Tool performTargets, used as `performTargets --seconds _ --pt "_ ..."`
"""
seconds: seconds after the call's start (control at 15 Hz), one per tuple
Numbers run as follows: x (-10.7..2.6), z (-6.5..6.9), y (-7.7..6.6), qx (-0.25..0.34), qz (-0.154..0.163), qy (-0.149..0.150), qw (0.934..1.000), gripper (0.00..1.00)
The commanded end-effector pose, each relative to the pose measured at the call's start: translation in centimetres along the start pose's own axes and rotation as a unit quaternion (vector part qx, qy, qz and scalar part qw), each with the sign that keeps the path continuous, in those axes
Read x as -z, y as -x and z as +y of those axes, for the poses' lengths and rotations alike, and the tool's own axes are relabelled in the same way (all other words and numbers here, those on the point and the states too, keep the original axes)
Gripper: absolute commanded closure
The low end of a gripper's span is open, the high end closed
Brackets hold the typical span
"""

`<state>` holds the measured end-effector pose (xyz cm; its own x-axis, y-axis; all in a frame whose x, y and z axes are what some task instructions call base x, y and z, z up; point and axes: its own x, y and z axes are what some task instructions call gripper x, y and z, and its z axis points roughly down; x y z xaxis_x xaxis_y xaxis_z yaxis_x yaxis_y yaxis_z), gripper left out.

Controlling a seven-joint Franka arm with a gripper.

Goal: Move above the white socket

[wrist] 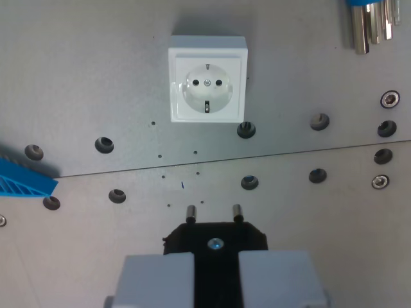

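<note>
The white socket is a square wall-type outlet fixed on the grey metal plate, in the upper middle of the wrist view. My gripper is at the bottom centre, its two grey fingers shut on a black plug. The plug's two metal pins point up the picture toward the socket. The plug sits well below the socket in the picture and slightly to the wrist view's right of its centre line.
The plate has several round holes and screws, and a seam across the middle. A blue plastic part lies at the wrist view's left edge. Metal rods with a blue holder stand at the top right.
</note>
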<state>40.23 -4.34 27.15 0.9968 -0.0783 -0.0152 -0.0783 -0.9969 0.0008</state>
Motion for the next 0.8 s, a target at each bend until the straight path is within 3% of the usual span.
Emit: performTargets --seconds 0.07,0.8 --pt "-1.0 0.0 0.0 -0.004 0.026 -0.001 0.9997 1.00" --pt "-4.5 0.0 0.2 -0.014 0.041 -0.004 0.9990 1.00"
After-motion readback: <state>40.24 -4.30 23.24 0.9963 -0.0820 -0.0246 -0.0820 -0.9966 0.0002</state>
